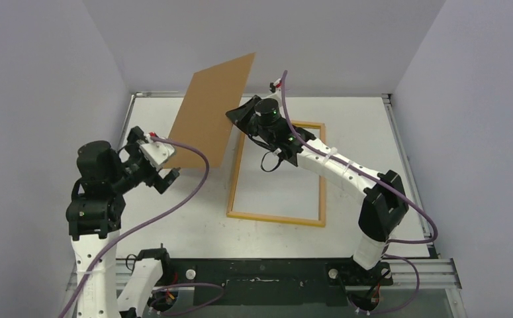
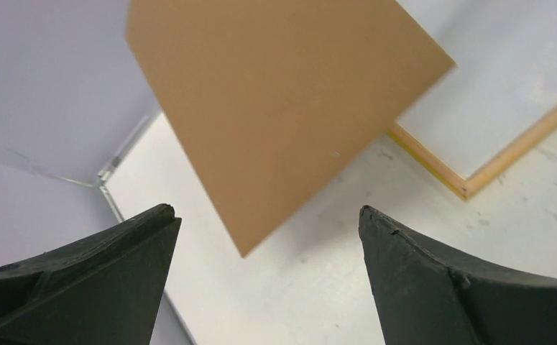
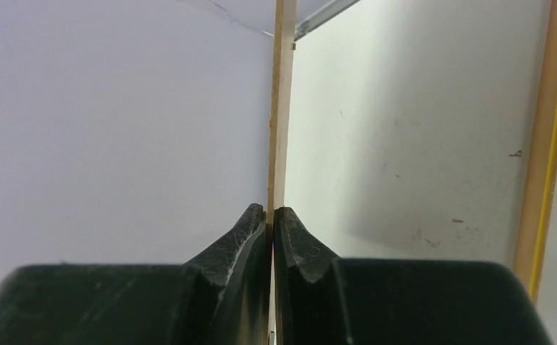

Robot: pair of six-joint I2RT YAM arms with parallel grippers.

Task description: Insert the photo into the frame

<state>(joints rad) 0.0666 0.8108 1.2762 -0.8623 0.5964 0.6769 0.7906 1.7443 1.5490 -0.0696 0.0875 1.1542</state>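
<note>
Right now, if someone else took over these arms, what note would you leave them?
Right gripper: shut on the panel edge, holding it tilted above the table.
Left gripper: open, empty, by the panel's lower corner.
Frame: flat on the table, pale back up, panel off.
Photo: not recognisable; the white inside the frame may be its reverse.
To do: confirm the photo is in, refit panel.

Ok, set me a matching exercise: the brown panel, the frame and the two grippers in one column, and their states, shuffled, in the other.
Things
1. brown panel
2. frame
3. left gripper
4. right gripper

States
A. open, holding nothing
B. lying flat on the table
C. shut on a thin edge
D. held up tilted, off the table

Pairs: 1-D, 2-B, 3-A, 4-C
</note>
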